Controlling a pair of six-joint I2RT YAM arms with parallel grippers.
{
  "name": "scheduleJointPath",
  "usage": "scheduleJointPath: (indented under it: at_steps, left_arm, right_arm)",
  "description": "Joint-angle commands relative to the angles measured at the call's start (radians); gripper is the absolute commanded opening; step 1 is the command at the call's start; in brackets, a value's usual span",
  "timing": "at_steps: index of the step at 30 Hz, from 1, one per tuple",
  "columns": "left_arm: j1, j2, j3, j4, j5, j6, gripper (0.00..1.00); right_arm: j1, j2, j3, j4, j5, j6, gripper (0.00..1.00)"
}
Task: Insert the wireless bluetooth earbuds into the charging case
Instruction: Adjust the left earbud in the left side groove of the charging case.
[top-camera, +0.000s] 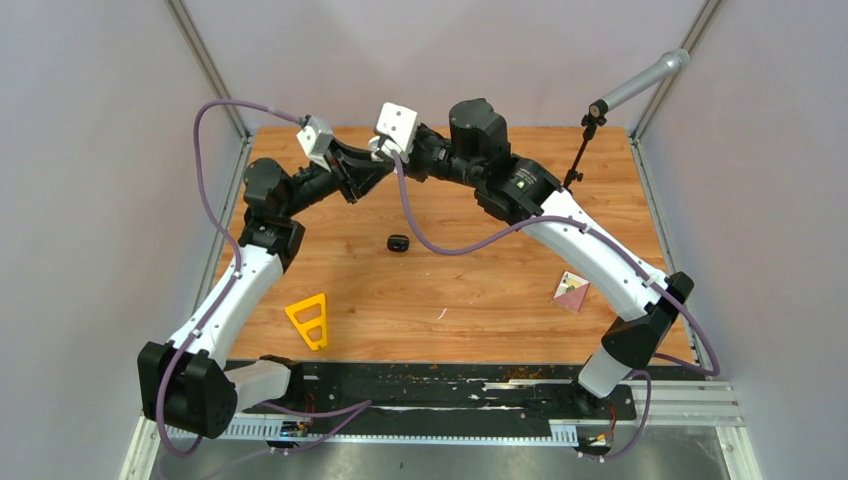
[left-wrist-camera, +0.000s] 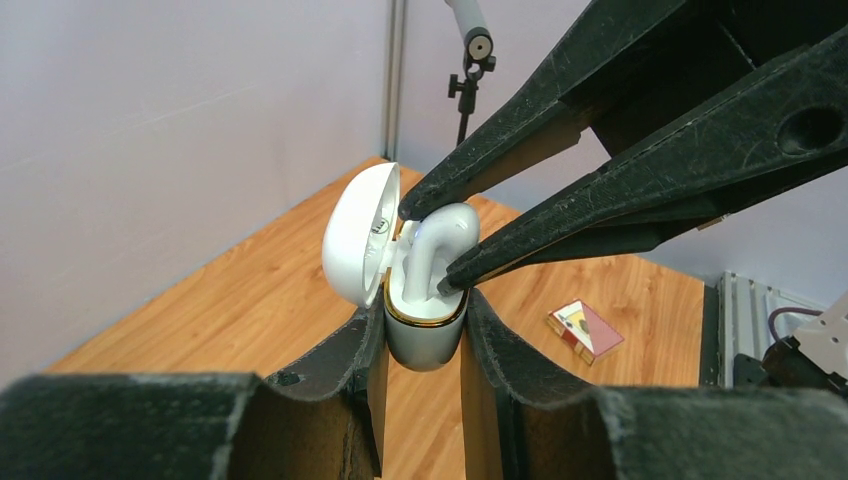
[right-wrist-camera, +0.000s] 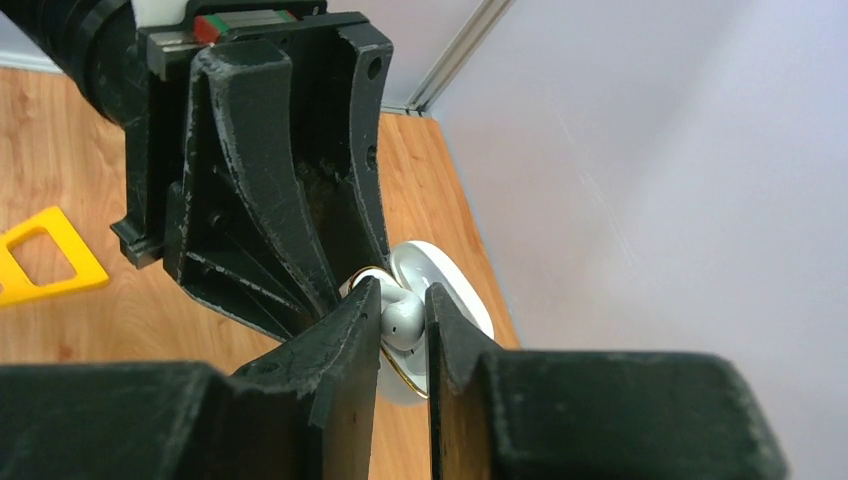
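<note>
My left gripper (left-wrist-camera: 425, 312) is shut on the body of a white charging case (left-wrist-camera: 425, 345) with a gold rim and holds it in the air with its lid (left-wrist-camera: 358, 240) open. My right gripper (right-wrist-camera: 403, 300) is shut on a white earbud (right-wrist-camera: 403, 322). The earbud (left-wrist-camera: 447, 238) has its stem down inside the case's well. In the top view both grippers meet at the back of the table, left (top-camera: 362, 170) and right (top-camera: 379, 150). The case's lid also shows in the right wrist view (right-wrist-camera: 445, 285). The other earbuds are out of view.
A small black pebble-like case (top-camera: 398, 243) lies mid-table. A yellow triangular piece (top-camera: 309, 320) lies front left, a small card (top-camera: 571, 290) at the right, and a thin white sliver (top-camera: 441, 314) near the front. A microphone stand (top-camera: 588, 120) stands back right.
</note>
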Motion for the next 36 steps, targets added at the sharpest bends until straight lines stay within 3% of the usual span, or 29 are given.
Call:
scheduleJointPath:
  at_steps: [1,12,36]
  left_arm:
    - [-0.005,-0.035,0.002,0.024,0.013,0.033,0.00]
    - [-0.012,-0.040,0.006,-0.018,0.043,0.075,0.00]
    - [-0.018,-0.055,0.013,-0.095,0.116,0.213,0.00]
  right_arm:
    - [0.008,-0.007,0.050,-0.026,-0.031,-0.149,0.01]
    - [0.021,-0.004,0.069,-0.097,-0.057,-0.388,0.00]
    - [0.020,0.025,0.175,-0.324,-0.160,-0.417,0.00]
